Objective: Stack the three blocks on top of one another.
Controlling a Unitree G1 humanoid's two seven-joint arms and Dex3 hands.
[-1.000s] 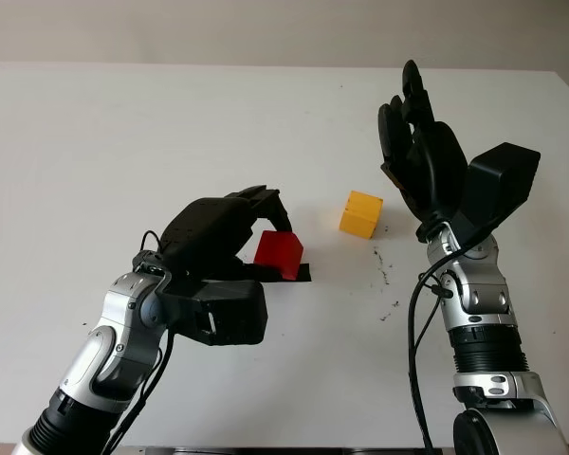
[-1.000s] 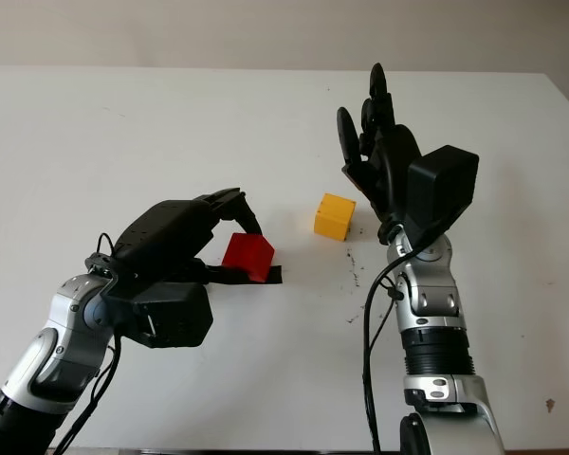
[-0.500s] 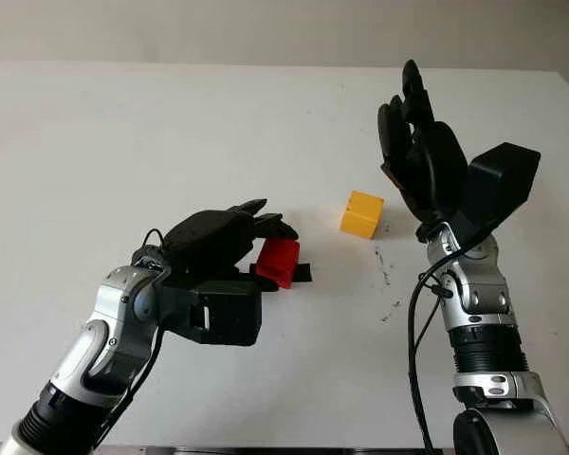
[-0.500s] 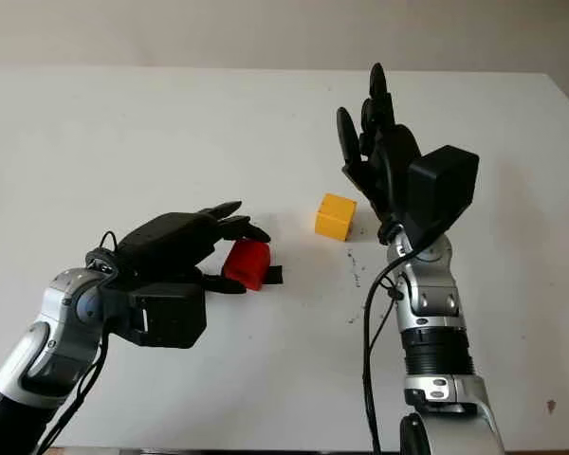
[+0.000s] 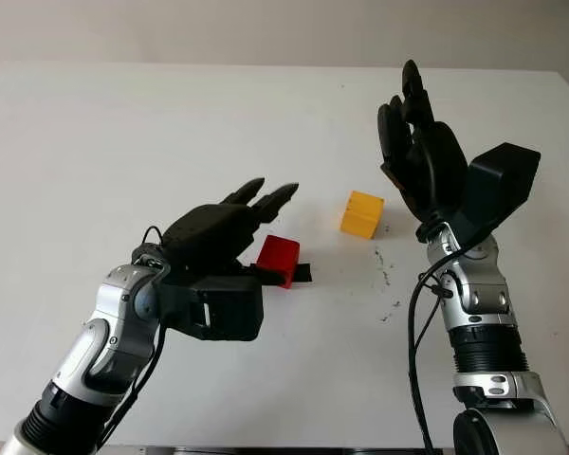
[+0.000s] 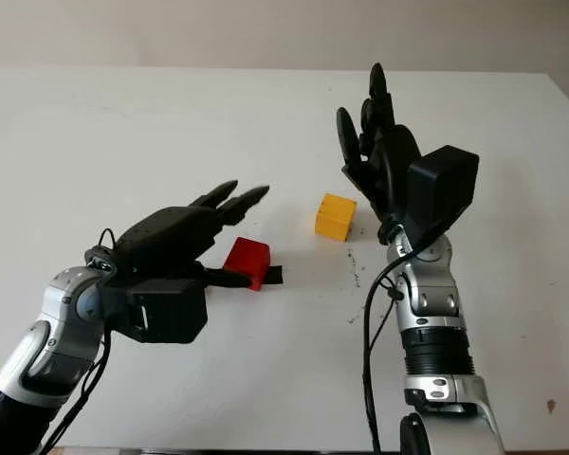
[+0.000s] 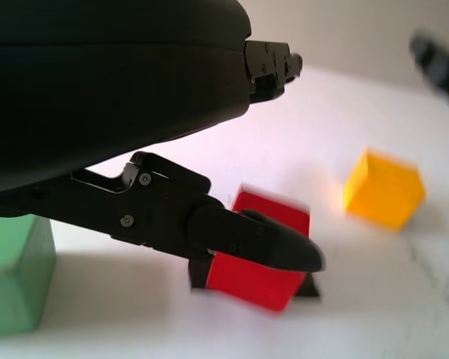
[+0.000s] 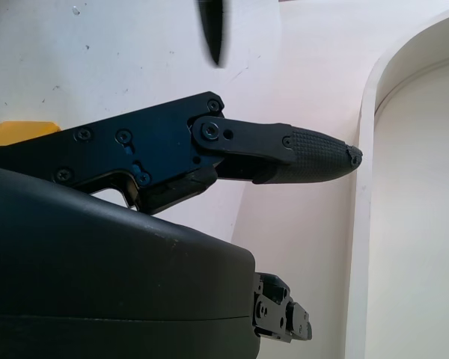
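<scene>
The left hand [image 5: 229,223] hovers just over the red block [image 5: 278,260], fingers [image 5: 270,199] extended and spread, holding nothing. The red block sits on a small black piece [image 5: 302,273] near the surface [image 5: 123,142] centre; the yellow block [image 5: 361,213] lies at its 2 o'clock, well apart, and a green block [image 7: 11,273] sits close under the left hand. The right hand [image 5: 419,156] is raised at 3 o'clock, open. The blocks look light, rigid and smooth-faced, best pinched across opposite flat sides. There is ample open room all round.
</scene>
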